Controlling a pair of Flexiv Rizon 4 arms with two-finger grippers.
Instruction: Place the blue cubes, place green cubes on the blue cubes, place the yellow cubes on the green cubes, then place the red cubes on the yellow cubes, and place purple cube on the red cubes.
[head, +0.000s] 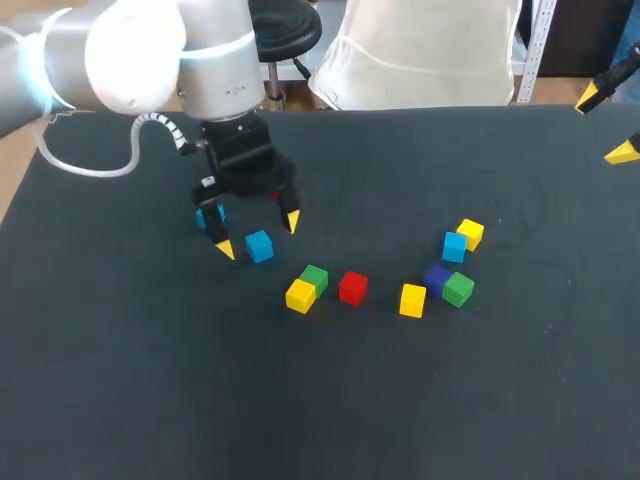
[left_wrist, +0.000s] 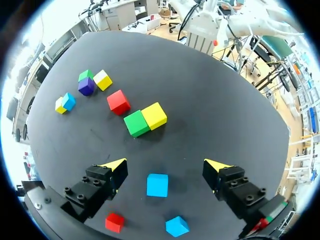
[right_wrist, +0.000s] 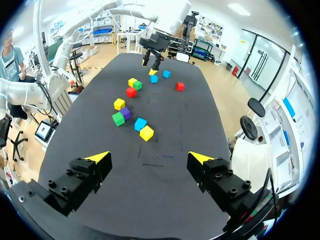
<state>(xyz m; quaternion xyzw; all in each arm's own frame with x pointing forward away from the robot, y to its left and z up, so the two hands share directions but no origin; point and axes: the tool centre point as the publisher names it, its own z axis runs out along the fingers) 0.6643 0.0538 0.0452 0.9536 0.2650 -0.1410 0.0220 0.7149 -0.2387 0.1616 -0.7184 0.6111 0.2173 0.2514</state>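
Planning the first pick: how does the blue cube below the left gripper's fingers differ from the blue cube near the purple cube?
The first blue cube stands alone; the second blue cube touches a yellow cube. Only the first has the left gripper over it. Same colour, size.

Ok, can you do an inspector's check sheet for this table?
surface: dark table, nothing spilled.
job's things: eleven loose cubes, none stacked; three blue, three yellow, two green, two red, one purple cube.
clutter: nothing seen.
grippers: left gripper open, above a blue cube, not touching it; right gripper open, empty, at the table's right side.
cables: pale hose loops off the left arm.
surroundings: nothing seen reaching over the table.
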